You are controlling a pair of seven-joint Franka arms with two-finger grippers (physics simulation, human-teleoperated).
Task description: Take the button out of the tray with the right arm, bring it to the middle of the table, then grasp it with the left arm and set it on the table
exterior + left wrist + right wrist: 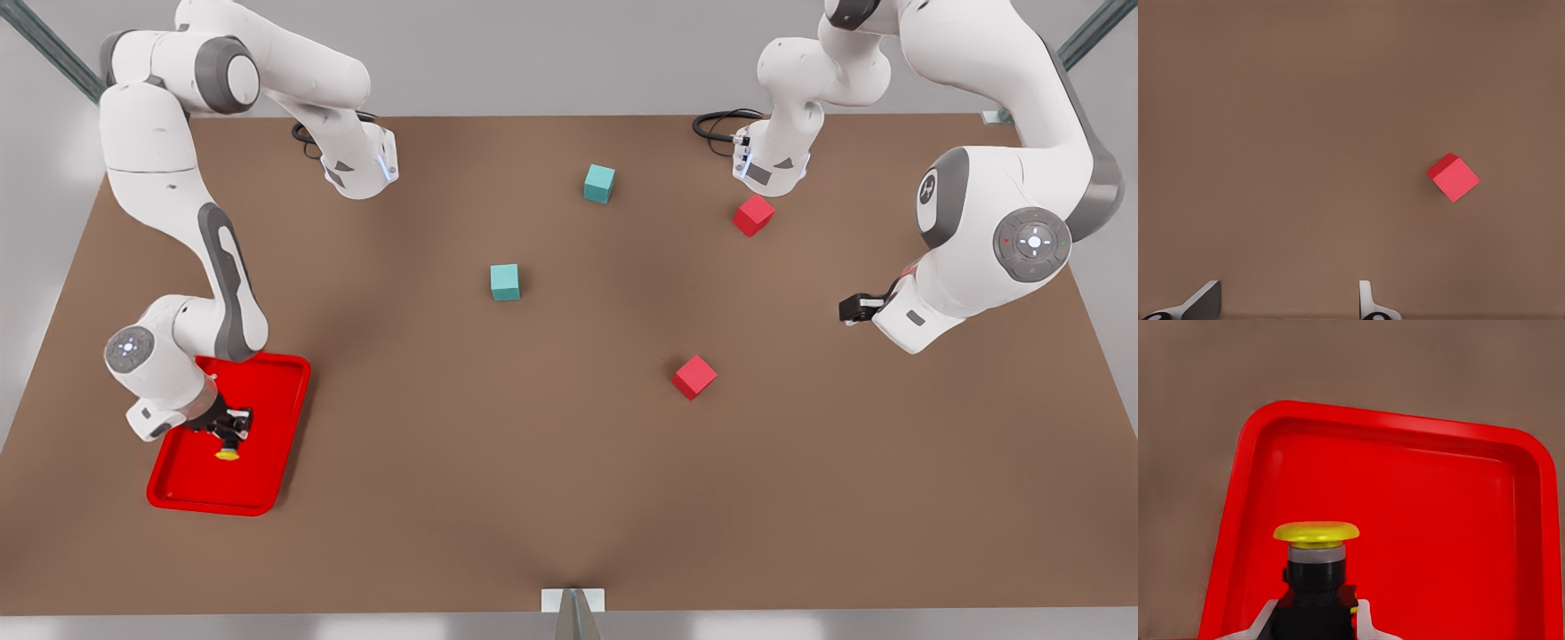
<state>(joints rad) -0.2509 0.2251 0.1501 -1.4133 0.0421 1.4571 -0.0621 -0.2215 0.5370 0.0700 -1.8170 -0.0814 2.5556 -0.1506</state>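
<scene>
1. Right claw [229, 436] is over the red tray [276, 427], fingers clamped on the button [1316, 570], yellow cap clear of the tips
2. Left claw [852, 308] hovers over bare table [569, 462], fingers apart, red cube [1453, 177] nearby

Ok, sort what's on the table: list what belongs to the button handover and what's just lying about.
Part of the job:
- button, gripped by the right end effector
- red tray beneath it
- left end effector, open, waiting above the table

Lying about:
- two teal cubes
- two red cubes
</scene>
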